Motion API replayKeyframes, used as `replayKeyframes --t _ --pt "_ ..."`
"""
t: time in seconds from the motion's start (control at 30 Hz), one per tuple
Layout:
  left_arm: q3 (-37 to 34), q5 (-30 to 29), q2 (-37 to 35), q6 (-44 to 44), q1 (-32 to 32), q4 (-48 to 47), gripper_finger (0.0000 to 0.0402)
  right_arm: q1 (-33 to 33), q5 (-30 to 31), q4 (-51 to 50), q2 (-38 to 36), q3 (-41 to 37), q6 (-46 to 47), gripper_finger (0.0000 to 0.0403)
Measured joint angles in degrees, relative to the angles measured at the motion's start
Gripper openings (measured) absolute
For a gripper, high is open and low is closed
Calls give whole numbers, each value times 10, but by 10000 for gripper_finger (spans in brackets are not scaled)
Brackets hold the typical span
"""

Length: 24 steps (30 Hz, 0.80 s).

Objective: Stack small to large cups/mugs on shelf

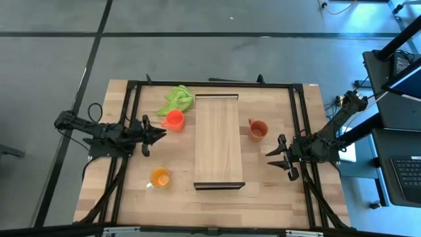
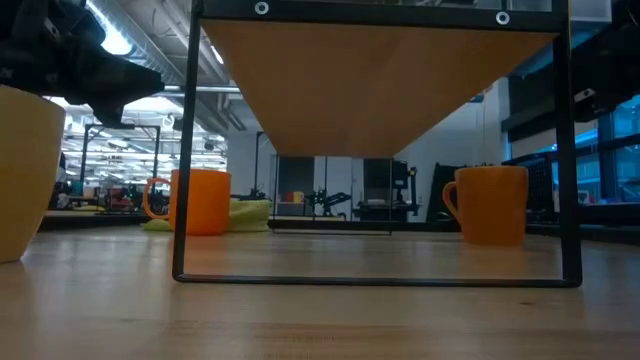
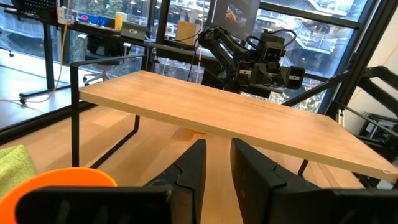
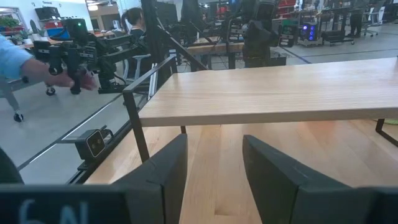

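The light-wood shelf [image 1: 218, 141] stands on its dark end rails at mid-table. The red-orange mug [image 1: 173, 120] stands upright left of the shelf, near its far end. The yellow-orange mug [image 1: 160, 178] stands near the shelf's near left corner. The brownish-orange mug [image 1: 257, 129] stands right of the shelf. My left gripper [image 1: 162, 133] is open, just on the near side of the red-orange mug [image 3: 56, 186], and points at the shelf [image 3: 236, 118]. My right gripper [image 1: 271, 157] is open, right of the shelf [image 4: 280, 93] and nearer than the brownish-orange mug.
A lime-green cloth [image 1: 176, 99] lies at the far edge beside the red-orange mug. A black frame [image 1: 135, 89] runs around the tabletop. Bare tabletop shows on the near side of the shelf. A person's blue sleeve [image 4: 12, 56] shows beyond the table.
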Motion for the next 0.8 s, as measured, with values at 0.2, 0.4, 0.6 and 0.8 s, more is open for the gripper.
replayKeyframes --t 0.2,0.4,0.6,0.8 --pt "0 -19 0 46 0 39 69 0 0 0 0 0 0 156" --pt "0 -18 0 -25 0 97 69 0 0 0 0 0 0 156" --pt "0 -25 0 -19 0 99 69 0 0 0 0 0 0 156" --pt "0 -33 0 -15 0 93 69 0 0 0 0 0 0 156"
